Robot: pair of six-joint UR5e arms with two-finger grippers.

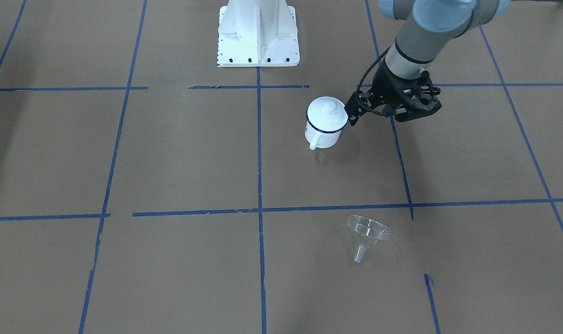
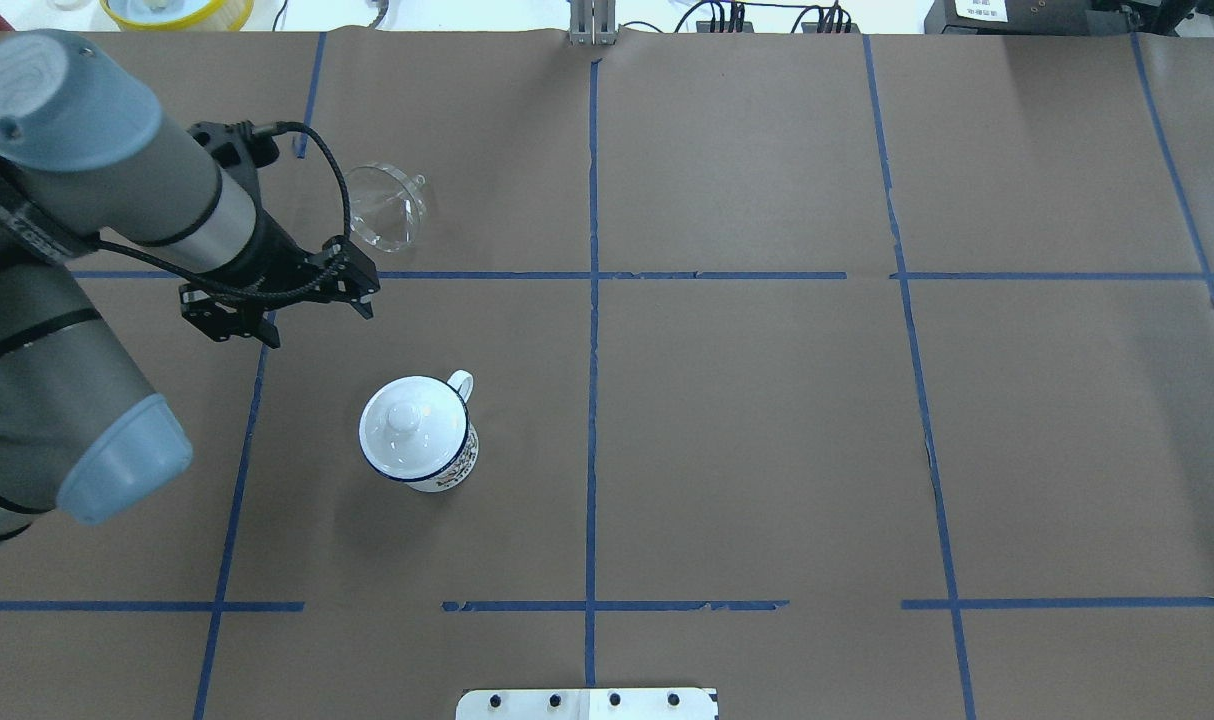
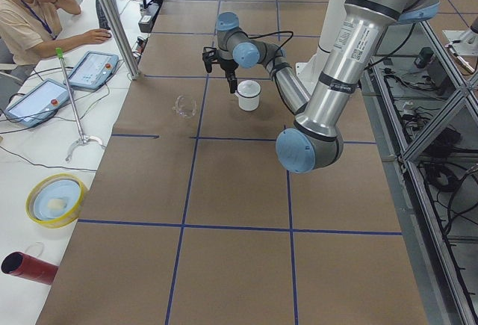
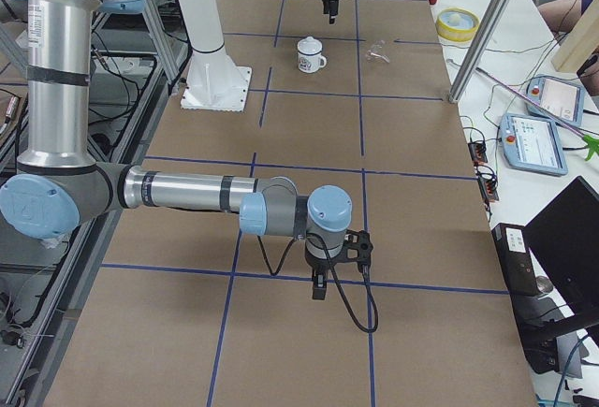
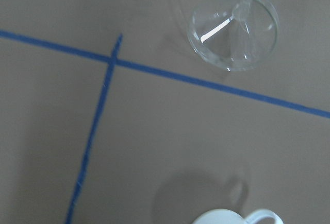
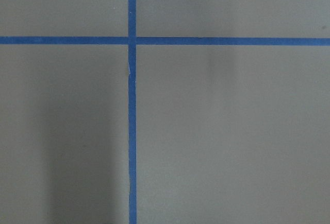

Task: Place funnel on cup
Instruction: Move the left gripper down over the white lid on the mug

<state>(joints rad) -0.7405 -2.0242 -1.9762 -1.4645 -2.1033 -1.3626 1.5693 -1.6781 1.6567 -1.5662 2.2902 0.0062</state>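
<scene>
The clear funnel (image 1: pixel 368 229) lies tilted on the brown table, also in the overhead view (image 2: pixel 385 205) and the left wrist view (image 5: pixel 233 28). The white mug with a dark blue rim, the cup (image 1: pixel 325 132), stands upright (image 2: pixel 447 465) with a white knobbed lid (image 2: pixel 412 425) on it. My left gripper (image 1: pixel 351 121) hangs empty above the table between funnel and cup (image 2: pixel 367 305), its fingers wide apart, so open. My right gripper (image 4: pixel 318 290) shows only in the exterior right view, over bare table far from both. I cannot tell whether it is open.
The white robot base (image 1: pixel 258 37) stands behind the cup. A yellow bowl (image 3: pixel 56 199) and a red tube (image 3: pixel 26 267) sit beyond the table's far edge, by an operator (image 3: pixel 30 11) with tablets. Blue tape lines cross the table.
</scene>
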